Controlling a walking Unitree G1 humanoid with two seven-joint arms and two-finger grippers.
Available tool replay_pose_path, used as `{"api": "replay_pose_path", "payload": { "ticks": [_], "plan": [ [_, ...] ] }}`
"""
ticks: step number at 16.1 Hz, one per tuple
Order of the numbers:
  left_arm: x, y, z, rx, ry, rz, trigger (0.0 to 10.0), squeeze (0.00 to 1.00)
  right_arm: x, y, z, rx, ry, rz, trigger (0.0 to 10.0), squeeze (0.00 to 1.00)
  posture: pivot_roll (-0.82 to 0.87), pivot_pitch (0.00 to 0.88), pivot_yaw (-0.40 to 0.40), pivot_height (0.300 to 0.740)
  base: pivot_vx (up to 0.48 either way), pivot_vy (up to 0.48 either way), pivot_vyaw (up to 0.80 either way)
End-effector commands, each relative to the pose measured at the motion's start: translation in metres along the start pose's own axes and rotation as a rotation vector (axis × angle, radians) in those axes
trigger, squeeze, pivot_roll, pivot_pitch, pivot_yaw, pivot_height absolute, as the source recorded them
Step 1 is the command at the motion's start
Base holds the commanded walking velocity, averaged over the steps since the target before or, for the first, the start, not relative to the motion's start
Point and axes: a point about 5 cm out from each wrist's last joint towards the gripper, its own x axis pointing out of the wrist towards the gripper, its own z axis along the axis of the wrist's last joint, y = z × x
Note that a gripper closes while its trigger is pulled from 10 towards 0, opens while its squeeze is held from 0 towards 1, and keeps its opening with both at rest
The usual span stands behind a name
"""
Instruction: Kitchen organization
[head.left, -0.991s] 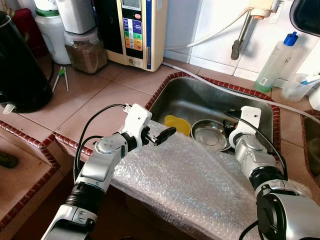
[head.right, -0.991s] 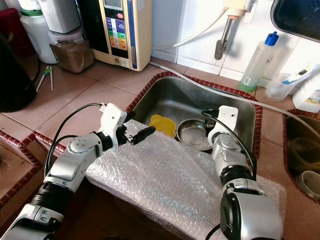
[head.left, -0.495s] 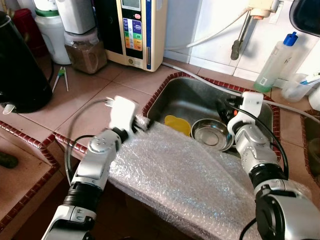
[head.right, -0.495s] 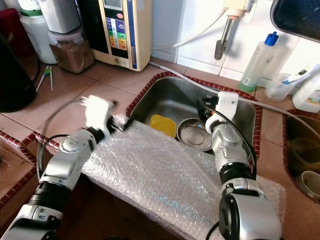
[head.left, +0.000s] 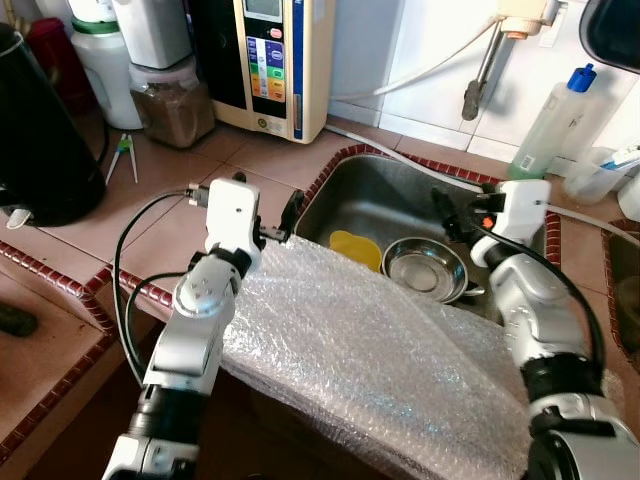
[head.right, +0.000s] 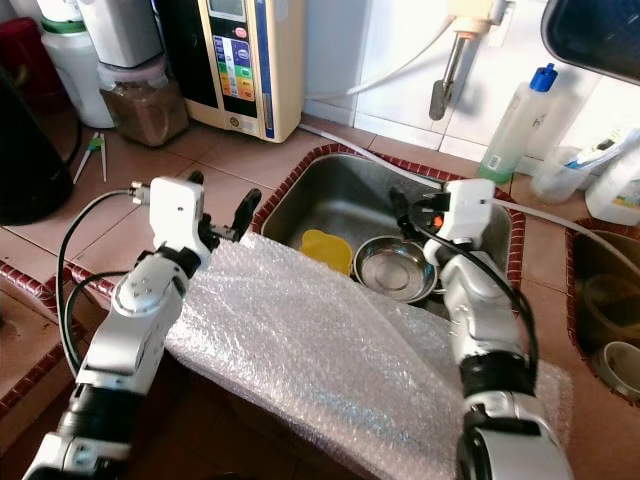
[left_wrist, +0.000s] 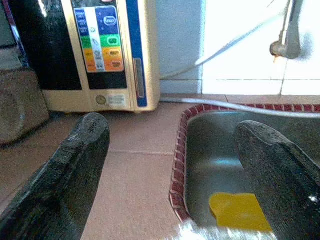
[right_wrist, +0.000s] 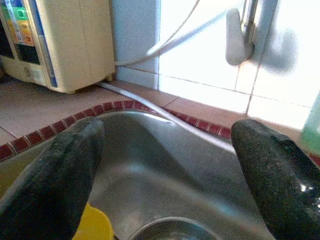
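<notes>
The left gripper is released, fingers spread, above the far left corner of the bubble wrap sheet, at the sink's left rim. The right gripper is also released, raised over the sink. The bubble wrap drapes over the table edge and the sink's front. A steel bowl and a yellow lid lie in the sink.

Bright daylight; white wall tiles blown out; bubble wrap glinting; wrist-view fingers soft, out of focus.
</notes>
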Motion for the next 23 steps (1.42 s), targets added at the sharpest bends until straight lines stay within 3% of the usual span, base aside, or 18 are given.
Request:
{"api": "replay_pose_path", "payload": {
  "ticks": [1, 3, 7, 10, 11, 17, 20, 22, 23],
  "plan": [
    [-0.010, 0.004, -0.004, -0.001, 0.029, 0.007, 10.0, 0.00, -0.005, -0.004, 0.008, -0.060, -0.005, 0.024, 10.0, 1.00, -0.01, 0.028, 0.033, 0.740, 0.000, 0.000, 0.00],
    [-0.023, 0.011, -0.009, 0.018, 0.057, 0.034, 10.0, 0.00, -0.014, -0.009, 0.013, -0.060, -0.014, -0.008, 10.0, 1.00, -0.02, 0.025, 0.037, 0.740, 0.000, 0.000, 0.00],
    [-0.039, 0.023, -0.012, 0.029, 0.118, 0.127, 10.0, 0.00, -0.030, 0.000, 0.016, -0.092, -0.025, -0.015, 10.0, 1.00, -0.02, 0.029, 0.062, 0.740, 0.000, 0.000, 0.00],
    [-0.049, 0.019, -0.016, 0.064, 0.142, 0.120, 10.0, 0.00, -0.039, 0.004, 0.015, -0.091, -0.008, -0.029, 10.0, 1.00, -0.02, 0.027, 0.047, 0.740, 0.000, 0.000, 0.00],
    [-0.052, 0.017, -0.020, 0.022, 0.163, 0.126, 10.0, 0.00, -0.043, 0.006, 0.014, -0.084, -0.002, -0.048, 10.0, 1.00, -0.02, 0.030, 0.039, 0.740, 0.000, 0.000, 0.00],
    [-0.041, 0.011, -0.017, -0.046, 0.154, 0.147, 10.0, 0.00, -0.044, 0.008, 0.018, -0.035, 0.004, -0.152, 10.0, 1.00, -0.04, 0.030, -0.034, 0.740, 0.000, 0.000, -0.26],
    [-0.040, 0.005, -0.021, -0.141, 0.166, 0.125, 10.0, 0.00, -0.040, 0.014, 0.020, -0.027, 0.015, -0.148, 10.0, 1.00, -0.05, 0.035, -0.058, 0.740, 0.000, 0.000, 0.00],
    [-0.041, 0.005, -0.023, -0.124, 0.180, 0.137, 10.0, 0.00, -0.041, 0.017, 0.015, -0.018, 0.037, -0.139, 10.0, 0.82, -0.05, 0.039, -0.047, 0.740, 0.000, 0.000, -0.64],
    [-0.041, 0.003, -0.024, -0.135, 0.191, 0.126, 10.0, 0.00, -0.041, 0.020, 0.012, -0.013, 0.044, -0.140, 10.0, 0.35, -0.05, 0.046, -0.028, 0.740, 0.000, 0.000, -0.79]
  ]
}}
